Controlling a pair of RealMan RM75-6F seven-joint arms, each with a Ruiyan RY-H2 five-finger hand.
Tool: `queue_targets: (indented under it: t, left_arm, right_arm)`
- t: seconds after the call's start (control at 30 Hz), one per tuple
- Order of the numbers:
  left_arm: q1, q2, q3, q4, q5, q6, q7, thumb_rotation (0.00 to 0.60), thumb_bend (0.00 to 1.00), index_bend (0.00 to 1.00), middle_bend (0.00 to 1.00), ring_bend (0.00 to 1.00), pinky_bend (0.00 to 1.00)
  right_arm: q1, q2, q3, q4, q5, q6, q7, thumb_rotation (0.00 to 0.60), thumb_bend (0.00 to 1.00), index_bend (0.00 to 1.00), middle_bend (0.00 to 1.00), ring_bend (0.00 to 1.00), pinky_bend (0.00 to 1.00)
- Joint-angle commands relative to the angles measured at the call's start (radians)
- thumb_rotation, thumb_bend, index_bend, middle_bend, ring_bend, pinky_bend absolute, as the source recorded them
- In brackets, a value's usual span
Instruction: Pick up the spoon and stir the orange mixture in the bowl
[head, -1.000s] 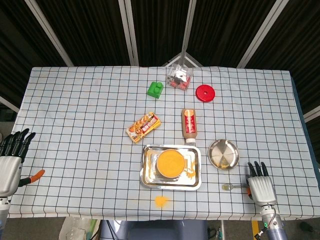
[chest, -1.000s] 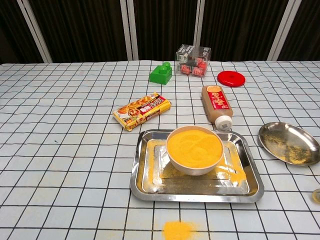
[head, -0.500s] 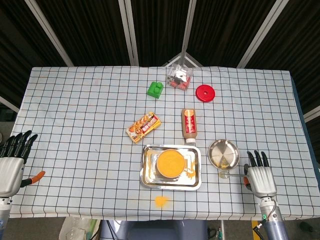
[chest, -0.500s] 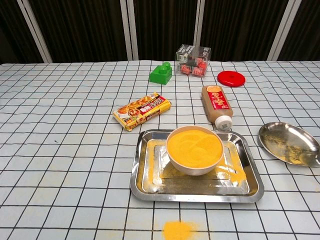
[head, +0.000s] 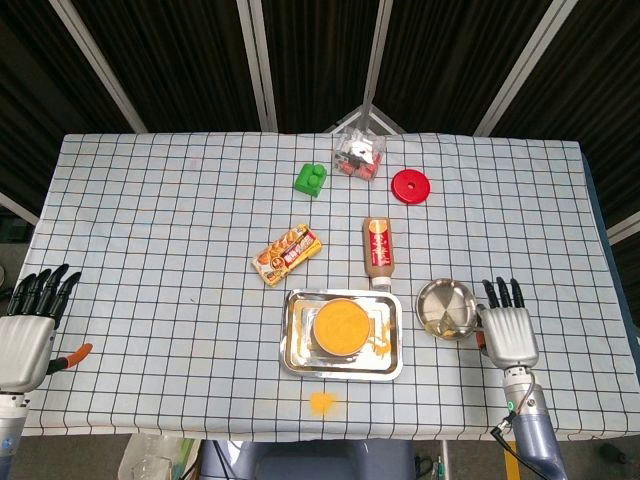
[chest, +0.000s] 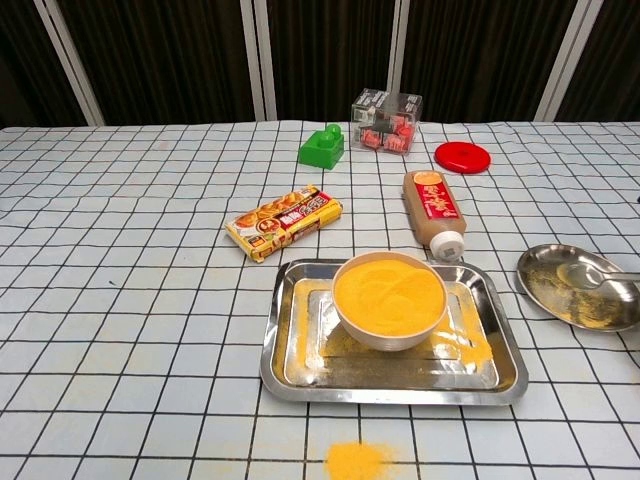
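A white bowl of orange mixture (head: 341, 326) (chest: 389, 297) stands in a steel tray (head: 296, 360) (chest: 281, 372) near the table's front edge. To its right, my right hand (head: 508, 331) holds the spoon (head: 455, 325) by the handle. The spoon's head (chest: 583, 276) hangs over a small round metal dish (head: 445, 298) (chest: 560, 305) dusted with orange powder. The chest view shows the spoon but not the hand. My left hand (head: 28, 335) is open at the table's left edge, fingers stretched out, far from the bowl.
Orange powder (head: 321, 402) (chest: 356, 460) is spilled in front of the tray. Behind the tray lie a sauce bottle (head: 378, 252) and a snack pack (head: 287, 254). Farther back sit a green block (head: 311, 179), a clear box (head: 358, 153) and a red lid (head: 409, 185).
My right hand has moved away from the table's front edge, carrying the spoon from the cloth to over the round dish. The left hand shifted only slightly.
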Motion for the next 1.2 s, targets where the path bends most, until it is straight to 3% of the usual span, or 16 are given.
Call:
queue_targets:
  t: [0.03, 0.57, 0.9, 1.2]
  left_arm:
    - [0.0, 0.002, -0.002, 0.0, -0.003, 0.0, -0.007, 0.6, 0.0, 0.0, 0.0, 0.0, 0.0]
    - [-0.007, 0.013, -0.008, 0.012, -0.036, -0.025, -0.049, 0.6, 0.0, 0.0, 0.0, 0.0, 0.0]
    - [-0.009, 0.019, -0.005, 0.015, -0.043, -0.036, -0.073, 0.6, 0.0, 0.0, 0.0, 0.0, 0.0]
    - [-0.01, 0.025, -0.005, 0.016, -0.042, -0.039, -0.089, 0.6, 0.0, 0.0, 0.0, 0.0, 0.0]
  right_arm:
    - [0.031, -0.023, 0.018, -0.036, 0.043, -0.006, -0.056, 0.6, 0.45, 0.62, 0.14, 0.0, 0.0]
    - [0.185, -0.181, 0.04, -0.186, 0.161, 0.052, -0.415, 0.6, 0.45, 0.63, 0.14, 0.0, 0.0]
    - [0.292, -0.333, 0.085, -0.152, 0.246, 0.127, -0.581, 0.6, 0.45, 0.63, 0.14, 0.0, 0.0]
    - [0.319, -0.354, 0.094, -0.094, 0.289, 0.172, -0.604, 0.6, 0.45, 0.63, 0.14, 0.0, 0.0]
